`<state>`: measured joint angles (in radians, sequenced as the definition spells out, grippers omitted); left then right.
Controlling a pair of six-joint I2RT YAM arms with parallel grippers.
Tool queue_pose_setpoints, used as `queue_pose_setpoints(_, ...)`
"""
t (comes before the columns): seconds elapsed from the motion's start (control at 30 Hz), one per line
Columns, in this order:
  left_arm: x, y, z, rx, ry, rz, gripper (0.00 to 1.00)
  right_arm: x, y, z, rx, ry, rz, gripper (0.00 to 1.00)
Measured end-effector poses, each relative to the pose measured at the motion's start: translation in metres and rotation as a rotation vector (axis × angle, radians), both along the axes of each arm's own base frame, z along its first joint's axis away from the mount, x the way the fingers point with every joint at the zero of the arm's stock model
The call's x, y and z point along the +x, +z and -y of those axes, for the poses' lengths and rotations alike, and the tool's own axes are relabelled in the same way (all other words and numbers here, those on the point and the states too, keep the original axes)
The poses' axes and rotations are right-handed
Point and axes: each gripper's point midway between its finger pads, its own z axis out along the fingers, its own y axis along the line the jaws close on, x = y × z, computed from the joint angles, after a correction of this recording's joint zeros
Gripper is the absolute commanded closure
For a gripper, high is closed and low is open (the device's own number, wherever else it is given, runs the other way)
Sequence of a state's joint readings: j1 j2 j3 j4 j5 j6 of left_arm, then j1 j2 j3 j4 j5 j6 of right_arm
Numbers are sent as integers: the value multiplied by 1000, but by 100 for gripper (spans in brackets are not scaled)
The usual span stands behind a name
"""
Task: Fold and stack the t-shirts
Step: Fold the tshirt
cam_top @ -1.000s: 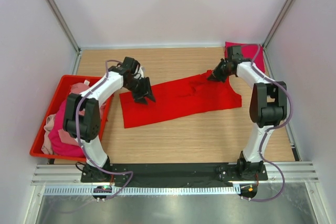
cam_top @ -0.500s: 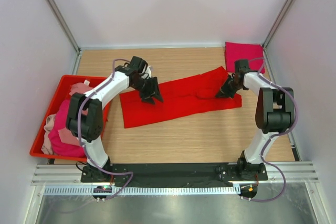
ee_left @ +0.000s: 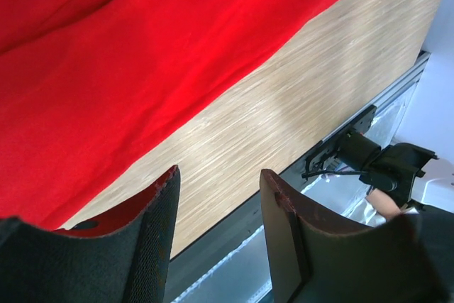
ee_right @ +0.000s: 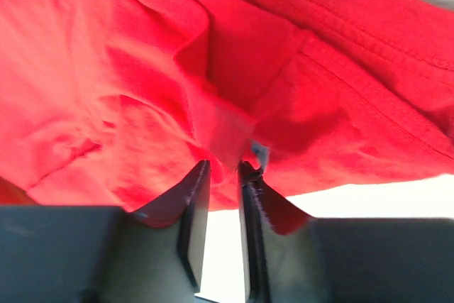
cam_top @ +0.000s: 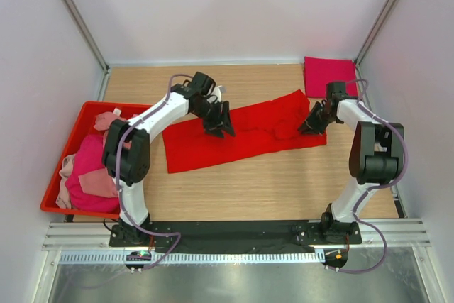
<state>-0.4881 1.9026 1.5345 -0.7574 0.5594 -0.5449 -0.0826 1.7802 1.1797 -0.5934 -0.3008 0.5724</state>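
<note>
A bright red t-shirt [cam_top: 255,133] lies stretched across the middle of the table, bunched at its right end. My left gripper [cam_top: 220,129] hovers over its left-centre. In the left wrist view that gripper [ee_left: 220,179] is open and empty, with the red t-shirt [ee_left: 142,54] beyond it. My right gripper [cam_top: 309,127] is at the shirt's right end. In the right wrist view its jaws [ee_right: 225,167] stand slightly apart, and a pleat of the red t-shirt [ee_right: 142,69] reaches between the tips. A folded magenta t-shirt [cam_top: 330,76] lies at the back right.
A red plastic bin [cam_top: 91,108] at the left holds pink and magenta t-shirts [cam_top: 89,168] in a heap. White walls and metal posts close off the back and both sides. Bare wood lies in front of the red shirt.
My left gripper has slid right along the shirt. My right gripper has moved right and toward the near side over the shirt, and its jaws have parted slightly.
</note>
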Motion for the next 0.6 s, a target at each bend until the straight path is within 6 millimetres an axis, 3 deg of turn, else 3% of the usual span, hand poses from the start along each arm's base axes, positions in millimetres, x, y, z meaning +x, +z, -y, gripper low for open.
queue_pose_setpoints(0.17, -5, -6, 14, 7, -53, 7, 50, -6, 0, 9, -62, 8, -32, 64)
queue_pose_setpoints(0.37, 1, 6, 39, -21, -109, 59, 46, 8, 16, 27, -142, -12, 0, 52)
queue_pose_setpoints(0.6, 12, 15, 80, -67, -123, 89, 46, 12, 20, 46, -185, -59, 1, 50)
